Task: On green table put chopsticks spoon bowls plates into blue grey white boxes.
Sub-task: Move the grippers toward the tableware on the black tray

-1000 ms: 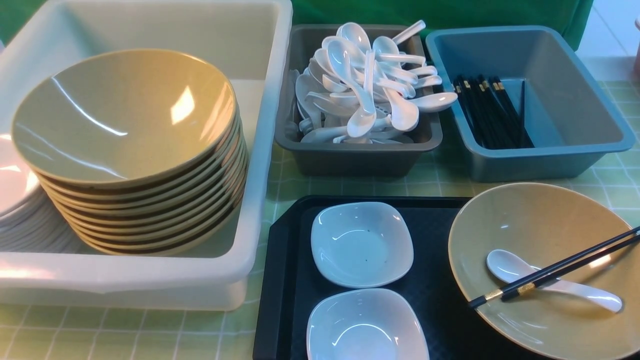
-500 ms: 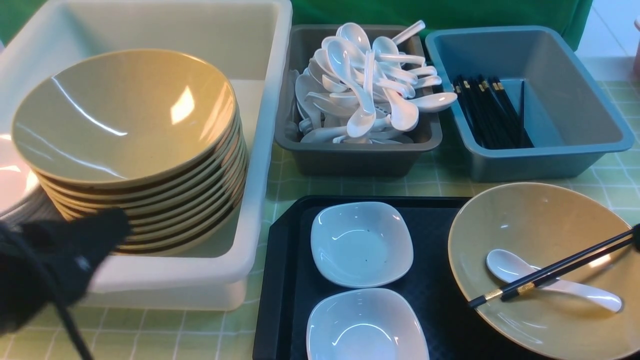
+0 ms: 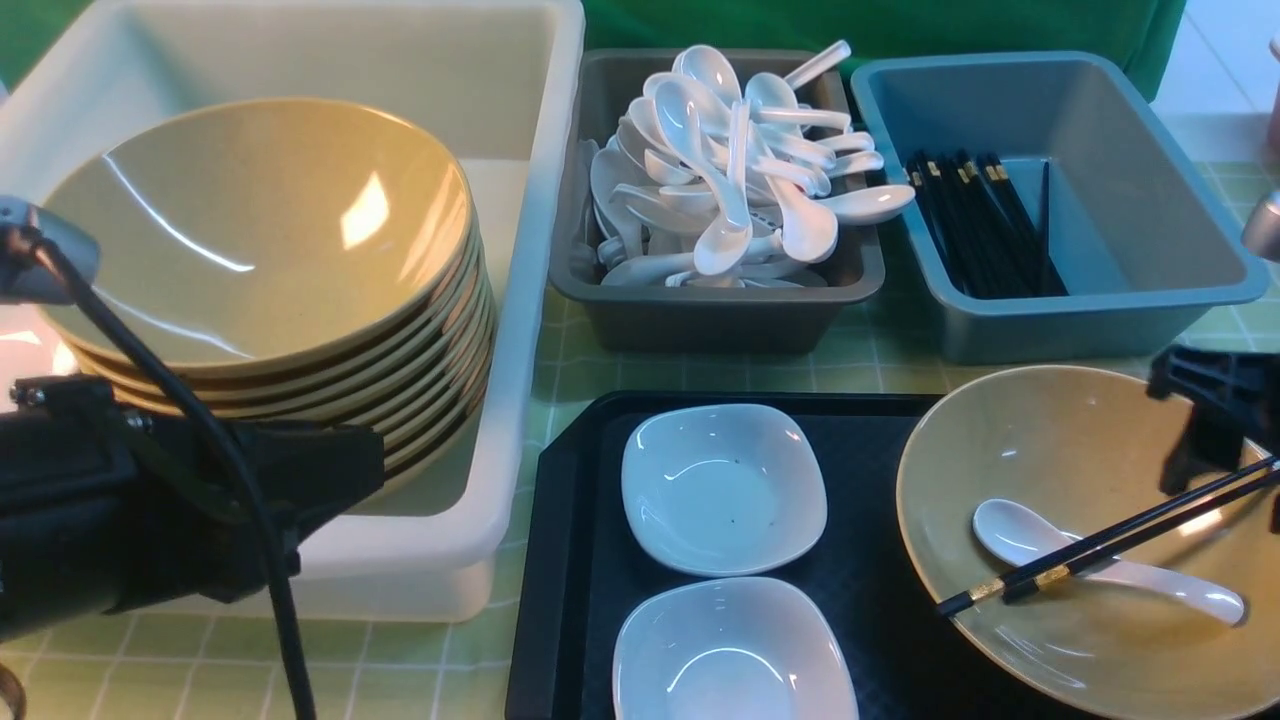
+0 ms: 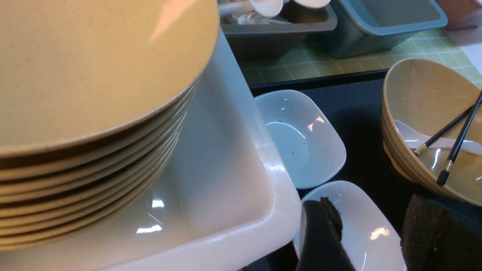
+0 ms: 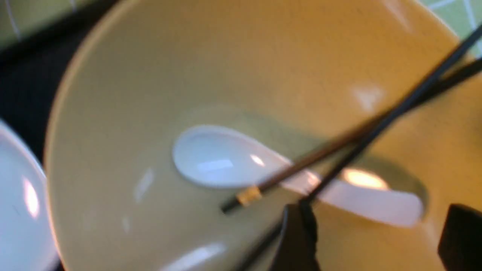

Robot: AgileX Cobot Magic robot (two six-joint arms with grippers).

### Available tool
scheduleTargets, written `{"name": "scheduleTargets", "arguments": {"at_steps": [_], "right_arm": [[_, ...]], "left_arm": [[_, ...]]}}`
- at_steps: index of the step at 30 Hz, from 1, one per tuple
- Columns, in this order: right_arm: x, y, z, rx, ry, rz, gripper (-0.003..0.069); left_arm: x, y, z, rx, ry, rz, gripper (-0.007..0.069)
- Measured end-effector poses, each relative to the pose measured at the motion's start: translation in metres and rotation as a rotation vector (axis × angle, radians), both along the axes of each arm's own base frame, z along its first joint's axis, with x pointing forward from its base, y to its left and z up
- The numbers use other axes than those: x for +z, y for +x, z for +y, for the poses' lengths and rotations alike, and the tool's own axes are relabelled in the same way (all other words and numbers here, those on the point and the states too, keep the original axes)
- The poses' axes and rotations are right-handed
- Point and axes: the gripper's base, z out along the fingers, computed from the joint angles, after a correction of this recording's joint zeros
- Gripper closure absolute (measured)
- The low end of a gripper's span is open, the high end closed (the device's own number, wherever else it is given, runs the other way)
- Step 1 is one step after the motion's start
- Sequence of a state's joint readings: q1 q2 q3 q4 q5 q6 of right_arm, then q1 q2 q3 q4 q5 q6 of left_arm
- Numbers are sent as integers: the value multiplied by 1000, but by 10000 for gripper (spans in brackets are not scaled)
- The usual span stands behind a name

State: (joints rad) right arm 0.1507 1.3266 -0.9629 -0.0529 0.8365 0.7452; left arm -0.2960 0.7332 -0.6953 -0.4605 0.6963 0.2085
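A small stack of tan bowls (image 3: 1060, 470) sits on the right of the black tray, with a white spoon (image 3: 1020, 535) and a pair of black chopsticks (image 3: 1120, 535) lying in the top one. Two small white plates (image 3: 722, 488) (image 3: 735, 650) lie on the tray's left half. My right gripper (image 5: 380, 241) hangs open above the top bowl's right side, over the spoon's handle and beside the chopsticks. My left gripper (image 4: 372, 226) is open in front of the white box (image 3: 520, 300). Neither gripper holds anything.
A tall stack of tan bowls (image 3: 250, 230) fills the white box. The grey box (image 3: 700, 320) is heaped with white spoons, and the blue box (image 3: 1100, 320) holds several chopsticks. The black tray (image 3: 570, 560) lies on the green table (image 3: 880, 360).
My left arm has swung in from the lower left, across the front of the white box. My right gripper has come into view at the right edge, over the bowls.
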Motion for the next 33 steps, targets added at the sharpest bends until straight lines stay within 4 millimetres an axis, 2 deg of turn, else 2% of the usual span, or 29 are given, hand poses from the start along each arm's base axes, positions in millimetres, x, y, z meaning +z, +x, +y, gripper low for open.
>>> {"name": "scheduleTargets", "arguments": {"at_steps": [6, 22, 25, 28, 29, 30, 31, 32, 33], "right_arm": [[-17, 18, 2, -94, 28, 0, 119], [-58, 39, -2, -142, -62, 101, 128], [-65, 42, -1, -141, -64, 114, 197], [-65, 43, -1, -137, -65, 114, 317], [-65, 43, -1, -129, -68, 114, 383], [-65, 43, -1, -127, -68, 114, 406], [-65, 43, -1, -119, -70, 114, 503], [-65, 43, -1, -120, -70, 114, 515], [-63, 42, -1, -118, -70, 110, 587]], "left_arm": [[0, -2, -3, -28, -2, 5, 352], [0, -4, -6, -51, -13, 7, 352], [0, -4, -6, -53, -12, 8, 352], [0, -4, -6, -55, -10, 11, 352], [0, -4, -7, -57, -10, 15, 352], [-1, -4, -7, -58, -9, 17, 352], [-1, -5, -7, -62, -6, 20, 352], [-1, -5, -7, -62, -6, 21, 352], [-1, -5, -7, -63, -7, 22, 352]]}}
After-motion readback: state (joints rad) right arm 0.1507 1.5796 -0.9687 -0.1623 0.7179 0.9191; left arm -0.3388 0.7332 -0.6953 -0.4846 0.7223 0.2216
